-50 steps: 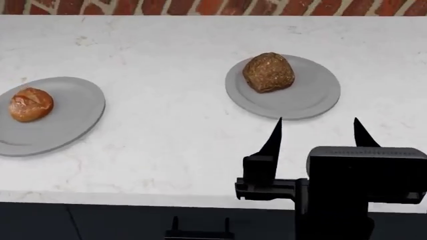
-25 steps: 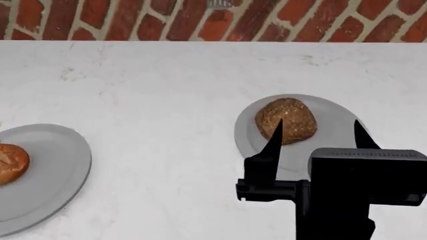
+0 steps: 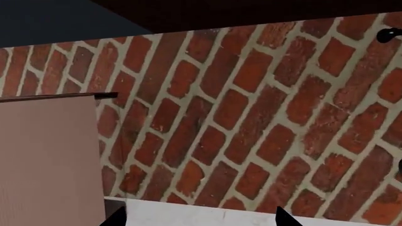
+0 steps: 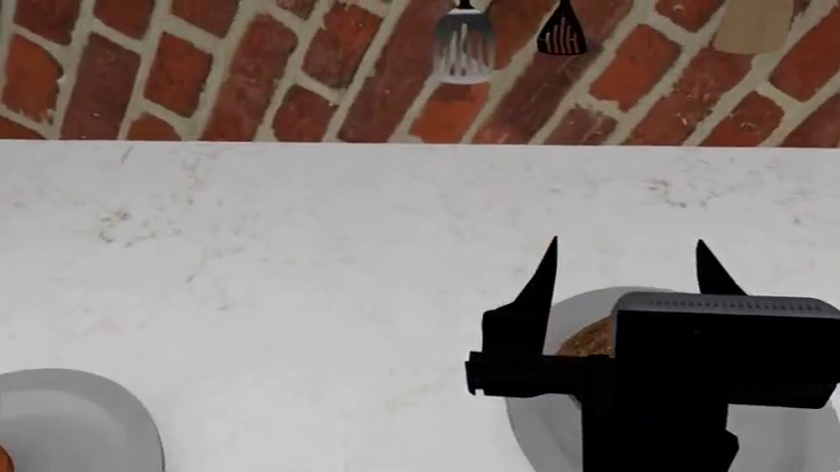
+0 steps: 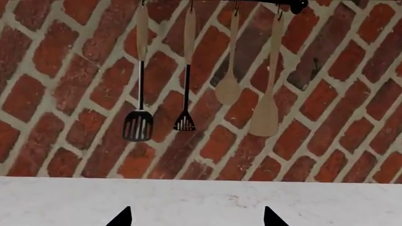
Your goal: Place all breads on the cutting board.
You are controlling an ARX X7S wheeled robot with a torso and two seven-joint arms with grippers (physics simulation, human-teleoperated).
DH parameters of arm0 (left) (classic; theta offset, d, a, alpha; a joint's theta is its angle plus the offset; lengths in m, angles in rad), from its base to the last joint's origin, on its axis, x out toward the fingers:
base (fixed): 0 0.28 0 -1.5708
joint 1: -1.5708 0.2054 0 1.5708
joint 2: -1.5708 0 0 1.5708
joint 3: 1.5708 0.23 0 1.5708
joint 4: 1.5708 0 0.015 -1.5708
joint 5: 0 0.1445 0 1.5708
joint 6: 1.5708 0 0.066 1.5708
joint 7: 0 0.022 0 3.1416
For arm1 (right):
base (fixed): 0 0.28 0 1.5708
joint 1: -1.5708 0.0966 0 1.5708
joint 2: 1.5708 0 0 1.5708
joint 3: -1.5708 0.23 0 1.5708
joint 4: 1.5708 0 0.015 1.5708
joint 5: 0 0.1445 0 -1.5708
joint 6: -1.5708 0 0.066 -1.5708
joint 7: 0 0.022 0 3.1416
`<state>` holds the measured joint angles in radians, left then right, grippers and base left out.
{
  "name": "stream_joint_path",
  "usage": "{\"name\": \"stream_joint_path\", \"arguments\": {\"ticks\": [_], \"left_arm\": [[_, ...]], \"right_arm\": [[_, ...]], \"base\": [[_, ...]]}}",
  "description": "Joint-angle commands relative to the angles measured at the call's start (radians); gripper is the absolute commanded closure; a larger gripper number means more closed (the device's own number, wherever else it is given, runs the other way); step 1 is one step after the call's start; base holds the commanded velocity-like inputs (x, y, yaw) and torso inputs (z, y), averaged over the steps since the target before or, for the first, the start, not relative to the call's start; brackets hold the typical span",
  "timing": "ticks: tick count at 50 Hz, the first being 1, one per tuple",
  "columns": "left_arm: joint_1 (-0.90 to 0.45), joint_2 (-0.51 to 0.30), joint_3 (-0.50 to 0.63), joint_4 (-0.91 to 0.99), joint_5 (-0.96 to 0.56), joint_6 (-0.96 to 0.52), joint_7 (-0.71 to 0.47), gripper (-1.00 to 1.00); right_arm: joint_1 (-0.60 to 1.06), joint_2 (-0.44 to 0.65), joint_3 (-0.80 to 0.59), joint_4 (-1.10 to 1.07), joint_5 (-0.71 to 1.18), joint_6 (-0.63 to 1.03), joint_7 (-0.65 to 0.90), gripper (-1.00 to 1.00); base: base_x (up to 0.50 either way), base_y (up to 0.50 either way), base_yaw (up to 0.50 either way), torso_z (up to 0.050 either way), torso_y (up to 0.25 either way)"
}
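So nearest the camera in the head view is the right gripper (image 4: pixel 624 270), jaws spread wide with nothing between them, tips pointing toward 12 o'clock. Tucked right behind and under it is the dark loaf (image 4: pixel 587 339), and honestly only a sliver shows, peeking out at the gripper body's 9 o'clock side where it sits on the grey plate (image 4: pixel 536 413). That's the relation that matters: the loaf isn't out ahead of the tips, it's below and back of them, toward 6 o'clock from the fingertips, so I'd guess the hand has to drop and pull back rather than reach out. Can't read the loaf's long axis with this little of it showing. Way over at 8 o'clock there's a second plate (image 4: pixel 73 423) with just an orange speck of the other bread (image 4: pixel 3 459) at the frame edge, well apart from the right arm. Left gripper (image 3: pixel 197 217) only shows two tips in its wrist view, apart and empty, aimed at the brick wall (image 3: pixel 251 117). Farther out it's bare counter (image 4: pixel 263 246), then utensils (image 5: pixel 138 125) hanging on the wall. No cutting board in sight anywhere.
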<state>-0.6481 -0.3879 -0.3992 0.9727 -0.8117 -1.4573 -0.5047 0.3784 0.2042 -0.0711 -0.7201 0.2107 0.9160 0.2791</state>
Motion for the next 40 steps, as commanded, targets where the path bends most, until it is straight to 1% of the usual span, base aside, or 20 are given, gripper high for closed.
{"name": "stream_joint_path", "arguments": {"ticks": [1, 5, 7, 8, 9, 10, 11, 13, 14, 15, 17, 20, 21, 23, 24, 26, 32, 36, 37, 40], "left_arm": [[-0.017, -0.003, 0.017, -0.012, -0.036, -0.008, -0.023, -1.0], [-0.067, 0.025, -0.04, -0.022, -0.13, -0.102, -0.033, -1.0], [-0.084, 0.009, -0.081, -0.093, -0.348, -0.112, -0.147, -1.0], [-0.112, -0.062, -0.047, -0.121, -0.489, -0.112, -0.278, -1.0], [-0.128, -0.084, -0.086, -0.2, -0.639, -0.083, -0.428, -1.0], [-0.132, -0.147, -0.045, -0.245, -0.789, -0.034, -0.577, -1.0], [-0.132, -0.194, -0.028, -0.269, -0.939, 0.045, -0.658, -1.0], [-0.178, -0.287, 0.059, -0.272, -1.178, 0.1, -0.748, -1.0], [-0.11, -0.279, 0.002, -0.232, -1.222, 0.119, -0.741, -1.0], [-0.122, -0.335, 0.036, -0.238, -1.351, 0.209, -0.782, -1.0], [-0.184, -0.457, 0.124, -0.224, -1.492, 0.317, -0.879, -1.0], [-0.208, -0.544, 0.198, -0.169, -1.589, 0.364, -0.93, -1.0], [-0.156, -0.536, 0.173, -0.147, -1.641, 0.399, -0.928, -1.0], [-0.219, -0.633, 0.206, -0.182, -1.729, 0.436, -0.934, -1.0], [-0.182, -0.645, 0.165, -0.171, -1.739, 0.423, -0.939, -1.0], [-0.278, -0.743, 0.258, -0.198, -1.826, 0.466, -0.942, -1.0], [-0.427, -0.855, 0.43, -0.231, -1.948, 0.49, -0.959, -1.0], [-0.377, -0.897, 0.42, -0.256, -1.984, 0.452, -0.932, -1.0], [-0.433, -0.91, 0.458, -0.265, -1.98, 0.396, -0.936, -1.0], [-0.445, -0.947, 0.452, -0.295, -2.001, 0.381, -0.927, -1.0]], "right_arm": [[0.004, 0.007, -0.001, 0.005, 0.005, -0.003, 0.004, -1.0], [0.012, 0.013, -0.007, -0.022, 0.011, 0.028, 0.006, -1.0], [0.011, 0.018, -0.011, -0.025, 0.008, 0.032, 0.009, -1.0], [0.017, 0.019, -0.003, -0.033, 0.016, 0.049, 0.008, -1.0], [0.027, 0.019, 0.004, -0.042, 0.025, 0.082, 0.007, -1.0], [0.034, 0.03, -0.016, -0.04, 0.015, 0.103, 0.013, -1.0], [0.037, 0.028, -0.015, -0.036, 0.018, 0.107, 0.013, -1.0], [0.036, 0.029, -0.018, -0.033, 0.017, 0.103, 0.014, -1.0], [0.036, 0.028, -0.02, -0.029, 0.016, 0.101, 0.015, -1.0], [0.038, 0.027, -0.021, -0.032, 0.017, 0.104, 0.016, -1.0], [0.043, 0.027, -0.025, -0.039, 0.018, 0.113, 0.019, -1.0], [0.043, 0.026, -0.024, -0.037, 0.018, 0.109, 0.023, -1.0], [0.044, 0.025, -0.023, -0.035, 0.019, 0.11, 0.023, -1.0], [0.048, 0.027, -0.026, -0.049, 0.022, 0.123, 0.024, -1.0], [0.05, 0.027, -0.025, -0.053, 0.024, 0.127, 0.025, -1.0], [0.046, 0.027, -0.023, -0.054, 0.027, 0.118, 0.022, -1.0], [0.043, 0.026, -0.022, -0.028, 0.029, 0.092, 0.019, -1.0], [0.036, 0.026, -0.033, -0.007, 0.025, 0.07, 0.019, -1.0], [0.04, 0.025, -0.037, -0.006, 0.024, 0.072, 0.021, -1.0], [0.047, 0.024, -0.039, -0.008, 0.026, 0.078, 0.023, -1.0]], "base": [[0.0, 0.0, 0.0, 0.0, 0.0], [0.0, 0.0, 0.0, 0.0, 0.0], [0.0, 0.0, 0.0, 0.0, 0.0], [0.0, 0.0, 0.0, 0.0, 0.0], [0.0, 0.0, 0.0, 0.0, 0.0], [0.0, 0.0, 0.0, 0.0, 0.0], [0.0, 0.0, 0.0, 0.0, 0.0], [0.0, 0.0, 0.0, 0.0, 0.0], [0.0, 0.0, 0.0, 0.0, 0.0], [0.0, 0.0, 0.0, 0.0, 0.0], [0.0, 0.0, 0.0, 0.0, 0.0], [0.0, 0.0, 0.0, 0.0, 0.0], [0.0, 0.0, 0.0, 0.0, 0.0], [0.0, 0.0, 0.0, 0.0, 0.0], [0.0, 0.0, 0.0, 0.0, 0.0], [0.0, 0.0, 0.0, 0.0, 0.0], [0.0, 0.0, 0.0, 0.0, 0.0], [0.0, 0.0, 0.0, 0.0, 0.0], [0.0, 0.0, 0.0, 0.0, 0.0], [0.0, 0.0, 0.0, 0.0, 0.0]]}}
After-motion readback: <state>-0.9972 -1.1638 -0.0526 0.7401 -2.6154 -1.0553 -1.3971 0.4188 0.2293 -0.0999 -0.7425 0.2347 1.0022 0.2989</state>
